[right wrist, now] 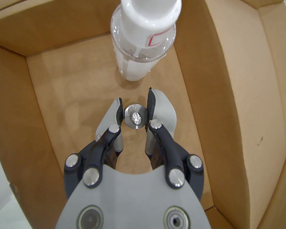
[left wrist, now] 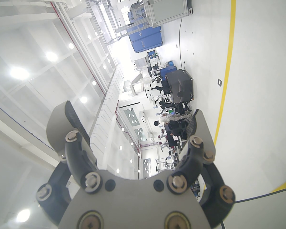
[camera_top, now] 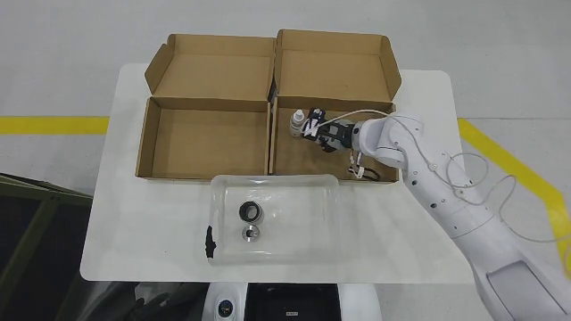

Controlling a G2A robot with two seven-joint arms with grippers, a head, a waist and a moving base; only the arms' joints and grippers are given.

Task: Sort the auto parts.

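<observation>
Seen from above, two open cardboard boxes sit side by side toward 12 o'clock on the white bench [camera_top: 125, 214], with a clear plastic tray [camera_top: 303, 241] just at their 6 o'clock side. The right gripper [right wrist: 134, 110] is at the right-hand box [camera_top: 375, 156], its jaws closed on a small round metal part [right wrist: 135, 119] with a stud at its centre, one pad against each side of the disc. Whether that part touches the box floor cannot be told. Directly ahead of the jaws a clear spray bottle [right wrist: 145, 36] with a white cap stands upright on the cardboard floor, near the held part but apart from it. In the top view the bottle [camera_top: 295, 122] is at the box's 9 o'clock side, close to the wall shared with the left-hand box [camera_top: 205, 143], and the right gripper [camera_top: 314, 125] is just at its 3 o'clock. Two parts lie in the tray: a dark ring [camera_top: 252, 211] and, just at its 6 o'clock, a small metal piece [camera_top: 251, 234] (much like the one being held). The left gripper [left wrist: 133, 113] points about level, away from the bench across the hall, jaws spread wide with nothing between them.
</observation>
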